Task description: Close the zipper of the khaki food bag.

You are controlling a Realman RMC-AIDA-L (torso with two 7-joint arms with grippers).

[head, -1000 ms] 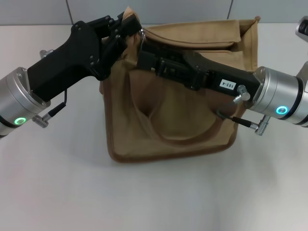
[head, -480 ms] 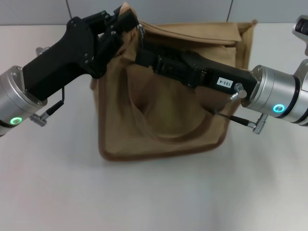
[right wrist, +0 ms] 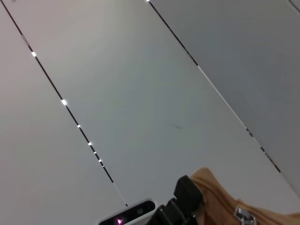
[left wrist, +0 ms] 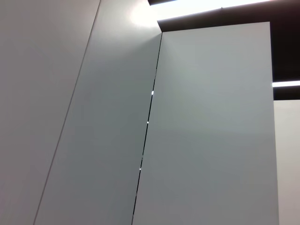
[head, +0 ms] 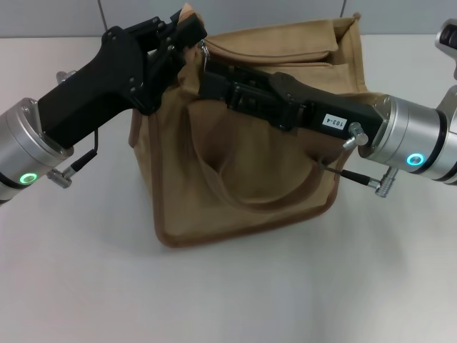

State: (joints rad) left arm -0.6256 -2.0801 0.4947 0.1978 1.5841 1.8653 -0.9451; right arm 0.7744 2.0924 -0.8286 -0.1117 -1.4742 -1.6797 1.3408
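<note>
The khaki food bag (head: pixel 250 171) stands on the white table in the head view, its top flap tilted back. My left gripper (head: pixel 187 32) is shut on the bag's top left corner. My right gripper (head: pixel 203 66) reaches across the bag's front to that same corner and is part open by the silver pull tab (head: pixel 205 47) at the left end of the zipper (head: pixel 285 58). The right wrist view shows the bag's corner (right wrist: pixel 211 187), the pull tab (right wrist: pixel 243 215) and the left gripper's black tip (right wrist: pixel 185 194). The left wrist view shows only wall panels and the dark ceiling with its lights.
The white table (head: pixel 86 271) spreads around the bag on all sides. A grey panelled wall (head: pixel 271 14) runs behind it. A silver part of the robot (head: pixel 448 39) shows at the right edge.
The bag has shifted and turned: its top right corner moved left and up, and its bottom edge swung. Both grippers stayed at the top left corner.
</note>
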